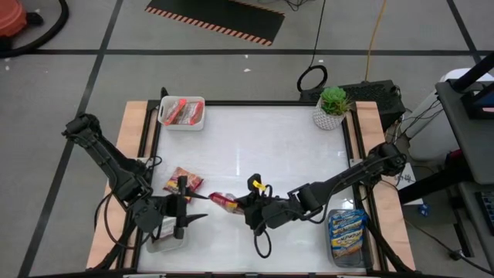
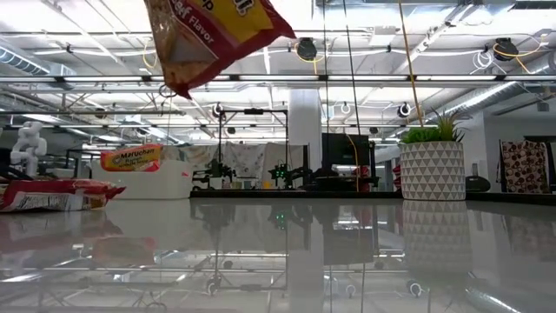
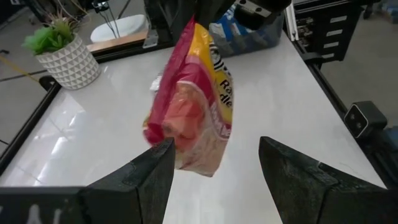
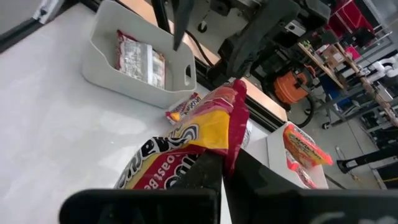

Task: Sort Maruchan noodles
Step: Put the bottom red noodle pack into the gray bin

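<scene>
- Three bins stand on the worktop (image 1: 255, 147): one at the far left corner, one at the near left edge, and one at the near right.
- The far-left bin (image 1: 182, 113) holds orange-red packets (image 1: 183, 112), two or three; the exact count is hard to tell.
- The near-right bin (image 1: 346, 237) holds blue packets (image 1: 346, 229), stacked, number unclear.
- The near-left bin (image 4: 140, 63) holds one dark red packet (image 4: 141, 56) lying flat.
- The far-left bin holds at least one orange-red packet (image 4: 303, 147), propped upright.
- One loose packet (image 1: 184, 180) lies flat on the worktop near the left arm.
- One dark red and yellow packet (image 3: 193, 102) hangs in the air above the near middle of the worktop, pinched by its edge in the right gripper (image 1: 241, 205), whose jaws are closed on it.
- The left gripper (image 3: 214, 163) faces this packet with its jaws apart, holding nothing.
- One potted plant (image 1: 332, 107) stands at the far right corner.
</scene>
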Available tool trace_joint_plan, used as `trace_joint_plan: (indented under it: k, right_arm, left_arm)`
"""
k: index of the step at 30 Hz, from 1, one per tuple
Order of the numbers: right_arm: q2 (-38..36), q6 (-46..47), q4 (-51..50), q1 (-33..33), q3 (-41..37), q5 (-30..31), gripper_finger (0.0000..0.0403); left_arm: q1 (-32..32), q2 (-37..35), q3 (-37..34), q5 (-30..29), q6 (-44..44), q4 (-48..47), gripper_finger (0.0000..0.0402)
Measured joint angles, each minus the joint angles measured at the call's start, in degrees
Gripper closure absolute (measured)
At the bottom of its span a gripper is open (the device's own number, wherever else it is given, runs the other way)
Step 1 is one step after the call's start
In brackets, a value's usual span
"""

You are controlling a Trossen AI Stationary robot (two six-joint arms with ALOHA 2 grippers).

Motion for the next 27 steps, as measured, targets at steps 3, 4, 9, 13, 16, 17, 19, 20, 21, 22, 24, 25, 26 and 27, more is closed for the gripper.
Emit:
trace_joint_plan:
  k: [3, 4, 9, 13, 16, 17, 19, 20, 21, 22, 24, 25, 26, 27]
  right_arm:
    - [0.0, 0.4, 0.8, 0.4, 0.0, -1.9, 0.0403]
    - [0.0, 1.0, 1.1, 0.4, 0.0, -4.0, 0.0403]
    - [0.0, 5.2, 2.3, 0.2, 0.0, -13.6, 0.0403]
    - [0.4, 7.5, 2.4, 0.2, 0.0, -13.5, 0.0403]
    - [0.8, 8.2, 2.3, 0.2, 0.0, -13.5, 0.0403]
    - [1.0, 8.9, 2.5, 0.2, 0.0, -13.5, 0.0403]
    - [1.2, 9.3, 1.9, 0.2, 0.0, -13.6, 0.0403]
    - [1.4, 9.3, 1.7, 0.2, 0.0, -13.6, 0.0403]
    - [1.8, 9.3, 2.1, 0.2, 0.0, -13.6, 0.0403]
    - [1.9, 9.2, 2.2, 0.2, 0.0, -13.5, 0.0403]
    - [2.0, 8.9, 1.9, 0.1, -0.1, -13.6, 0.0403]
    - [2.0, 9.0, 1.9, 0.0, -0.1, -13.6, 0.0403]
    - [2.0, 9.1, 1.9, -0.1, -0.1, -13.6, 0.0403]
    - [2.0, 9.2, 2.0, -0.2, 0.0, -13.6, 0.0403]
  left_arm:
    - [-0.2, 0.0, 0.0, -0.1, -0.3, 0.0, 0.0164]
    - [-0.2, 0.0, 0.0, -0.1, -0.3, 0.0, 0.0164]
    - [-0.2, 0.0, 0.0, -0.1, 0.2, 0.0, 0.0164]
    - [-0.2, 0.0, 0.0, 1.0, 1.1, 1.9, 0.0137]
    - [0.1, 0.5, 0.0, 2.2, 0.7, 4.8, 0.0096]
    - [0.2, 1.0, 0.0, 2.3, 0.4, 5.6, 0.0081]
    - [0.6, 2.0, 0.0, 3.1, 0.3, 6.3, 0.0053]
    - [1.0, 2.7, 0.0, 3.9, 0.7, 6.6, 0.0039]
    - [1.5, 3.4, 0.0, 4.9, 1.2, 7.2, 0.0027]
    - [2.0, 4.2, 0.0, 6.2, 1.6, 7.3, 0.0017]
    - [3.4, 6.1, 0.0, 9.8, 1.9, 7.5, 0.0006]
    - [4.2, 6.9, -0.1, 12.2, 1.9, 7.9, 0.0005]
    - [5.3, 7.6, -0.1, 15.0, 1.9, 8.3, 0.0005]
    - [6.2, 8.4, -0.1, 17.7, 1.9, 8.8, 0.0006]
